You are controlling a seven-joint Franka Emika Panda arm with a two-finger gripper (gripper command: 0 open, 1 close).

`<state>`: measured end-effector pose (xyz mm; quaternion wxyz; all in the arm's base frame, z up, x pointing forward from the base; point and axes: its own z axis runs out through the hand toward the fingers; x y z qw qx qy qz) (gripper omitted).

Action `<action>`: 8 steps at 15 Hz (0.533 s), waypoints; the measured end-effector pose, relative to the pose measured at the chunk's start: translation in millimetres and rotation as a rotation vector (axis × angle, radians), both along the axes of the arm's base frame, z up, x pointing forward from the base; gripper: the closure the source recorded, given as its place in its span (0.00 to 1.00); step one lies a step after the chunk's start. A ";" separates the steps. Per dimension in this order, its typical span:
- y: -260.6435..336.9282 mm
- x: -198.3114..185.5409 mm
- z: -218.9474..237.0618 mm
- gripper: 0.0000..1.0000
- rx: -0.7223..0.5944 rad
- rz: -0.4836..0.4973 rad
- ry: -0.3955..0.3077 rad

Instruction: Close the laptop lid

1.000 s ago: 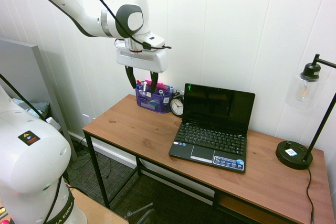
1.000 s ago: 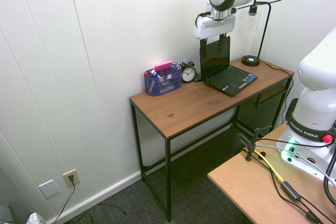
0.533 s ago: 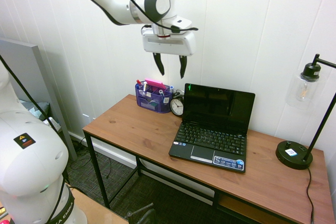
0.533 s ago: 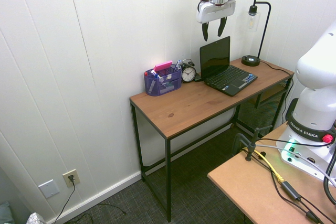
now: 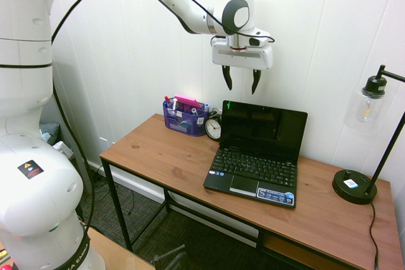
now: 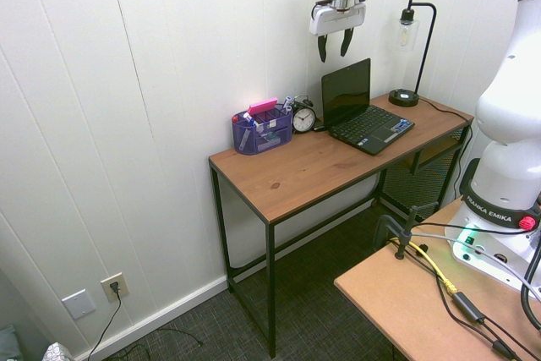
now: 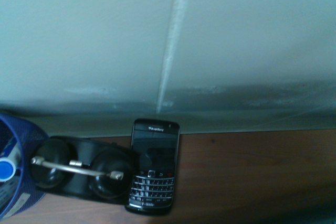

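Observation:
The laptop (image 5: 254, 172) (image 6: 372, 128) stands open on the wooden desk (image 5: 171, 156), keyboard facing the room. Its lid (image 5: 262, 129) (image 6: 347, 90) is a black screen panel, upright and leaning slightly back toward the wall, with a small green light at its upper left corner. My gripper (image 5: 240, 88) (image 6: 333, 52) hangs open in the air above the lid's left top corner, fingers pointing down, clear of it and holding nothing. The wrist view shows neither lid nor laptop.
Left of the laptop stand a black alarm clock (image 5: 214, 128) (image 7: 79, 169) and a blue mesh organizer (image 5: 185, 117) (image 6: 260, 128). A black keypad phone (image 7: 154, 166) lies by the clock near the wall. A black desk lamp (image 5: 364, 150) stands at the right end.
The arm has swung right and up, from out in front of the blue organizer to above the lid's left corner, close to the wall. The gripper stayed open. The laptop has not moved.

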<state>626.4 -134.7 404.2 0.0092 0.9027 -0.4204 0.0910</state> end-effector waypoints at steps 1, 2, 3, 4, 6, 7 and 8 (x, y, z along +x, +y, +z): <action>-3.4 5.6 -3.0 0.00 0.008 -0.004 -0.003; -6.0 9.2 -5.9 0.00 0.016 -0.007 -0.004; -8.1 12.4 -8.7 0.00 0.020 -0.007 -0.003; -10.1 15.1 -12.9 1.00 0.026 -0.008 -0.003; -13.8 21.6 -22.0 1.00 0.034 -0.012 -0.004; -16.0 24.8 -26.0 1.00 0.033 -0.015 -0.005; -19.1 26.9 -30.3 1.00 0.031 -0.019 -0.009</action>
